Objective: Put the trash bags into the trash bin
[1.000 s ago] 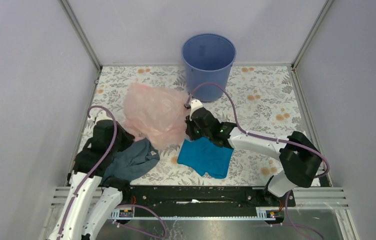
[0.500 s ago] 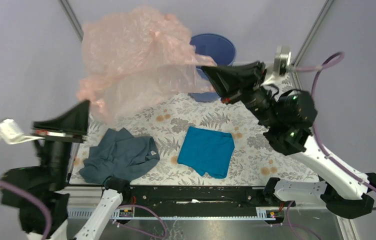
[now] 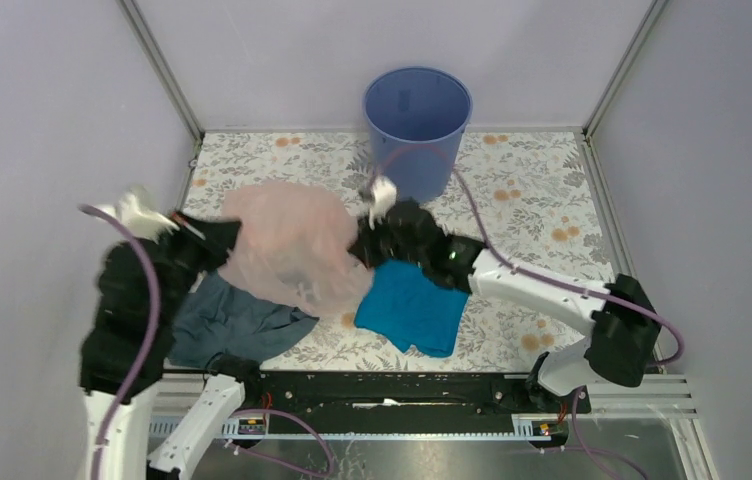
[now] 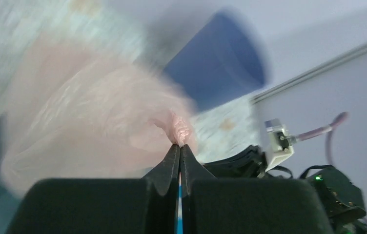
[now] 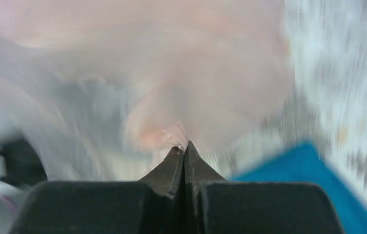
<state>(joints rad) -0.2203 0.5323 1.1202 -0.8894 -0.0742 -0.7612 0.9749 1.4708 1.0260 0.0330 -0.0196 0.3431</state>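
Note:
A thin pink trash bag (image 3: 287, 245) hangs spread low over the table between my two grippers. My left gripper (image 3: 230, 232) is shut on its left edge; in the left wrist view the jaws (image 4: 180, 146) pinch a bunched bit of pink film (image 4: 180, 130). On the bag's right edge my right gripper (image 3: 360, 248) is shut too, the film gathered at its tips (image 5: 182, 145). The round blue trash bin (image 3: 417, 118) stands upright at the back of the table, behind the bag, and shows blurred in the left wrist view (image 4: 215, 63).
A teal cloth (image 3: 412, 312) lies flat just below my right gripper. A grey-blue garment (image 3: 227, 322) lies crumpled at the front left, partly under the bag. Walls with metal corner posts close in the floral table (image 3: 532, 190) on three sides.
Half a second ago both arms held the bag high and stretched wide above the table. They have swung down and inward, and the bag hangs low again, left of where it first lay.

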